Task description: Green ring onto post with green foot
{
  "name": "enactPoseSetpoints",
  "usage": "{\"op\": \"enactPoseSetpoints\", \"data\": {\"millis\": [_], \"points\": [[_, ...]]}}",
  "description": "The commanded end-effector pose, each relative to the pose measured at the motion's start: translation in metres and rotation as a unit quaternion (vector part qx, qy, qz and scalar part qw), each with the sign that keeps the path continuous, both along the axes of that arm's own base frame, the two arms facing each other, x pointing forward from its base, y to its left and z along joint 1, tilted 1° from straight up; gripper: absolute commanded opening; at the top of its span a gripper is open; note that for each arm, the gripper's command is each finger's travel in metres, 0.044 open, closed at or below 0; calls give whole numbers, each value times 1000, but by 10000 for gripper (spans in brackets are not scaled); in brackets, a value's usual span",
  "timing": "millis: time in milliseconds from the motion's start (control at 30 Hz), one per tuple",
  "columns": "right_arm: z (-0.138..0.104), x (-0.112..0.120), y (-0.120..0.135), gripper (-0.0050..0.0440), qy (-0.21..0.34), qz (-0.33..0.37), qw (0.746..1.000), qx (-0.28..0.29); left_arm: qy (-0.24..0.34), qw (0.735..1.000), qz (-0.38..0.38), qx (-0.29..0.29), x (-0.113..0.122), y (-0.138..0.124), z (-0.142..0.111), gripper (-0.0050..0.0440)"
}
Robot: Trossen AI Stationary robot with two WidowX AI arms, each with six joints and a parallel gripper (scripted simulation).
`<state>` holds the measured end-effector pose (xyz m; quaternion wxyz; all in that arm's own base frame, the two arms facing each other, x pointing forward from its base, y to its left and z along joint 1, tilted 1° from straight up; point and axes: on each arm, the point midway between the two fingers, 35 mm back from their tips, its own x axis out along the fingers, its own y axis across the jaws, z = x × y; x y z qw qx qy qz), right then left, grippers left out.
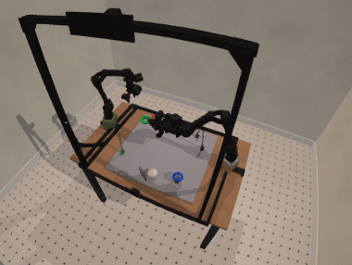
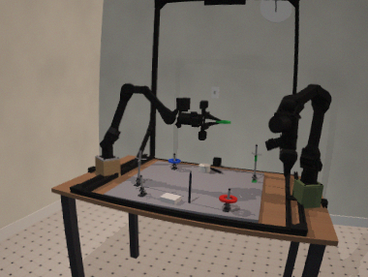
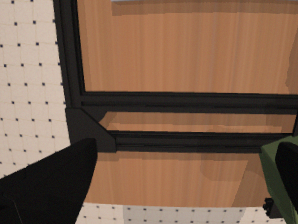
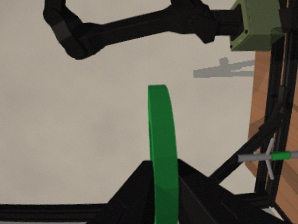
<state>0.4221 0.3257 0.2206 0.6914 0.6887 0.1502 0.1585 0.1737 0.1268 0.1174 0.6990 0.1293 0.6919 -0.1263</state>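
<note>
My right gripper (image 1: 154,121) is shut on the green ring (image 1: 146,119) and holds it high in the air over the far side of the mat. The ring shows edge-on in the exterior view (image 2: 223,122). In the right wrist view it stands upright between my fingers. The post with the green foot (image 2: 255,165) stands upright near the mat's edge, also seen in the top view (image 1: 121,145), apart from the ring. My left gripper (image 2: 287,167) is open and empty, pointing down above the wooden table edge near its green base (image 2: 308,193).
A red ring (image 2: 228,200) lies on a short post at the front. A blue ring (image 2: 176,160) sits on another post. A white cylinder (image 2: 203,168), a white block (image 2: 170,197) and a black upright rod (image 2: 190,186) stand on the mat. A black frame surrounds the table.
</note>
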Motion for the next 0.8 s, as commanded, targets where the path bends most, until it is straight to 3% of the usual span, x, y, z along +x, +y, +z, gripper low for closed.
{"op": "enactPoseSetpoints", "data": {"millis": [0, 767], "points": [[-1, 8, 15, 0, -1, 1, 1000, 0, -1, 1000, 3, -1, 0, 0, 1, 400], [-8, 39, 59, 0, 0, 1, 1000, -1, -1, 1000, 3, -1, 0, 0, 1, 400]]}}
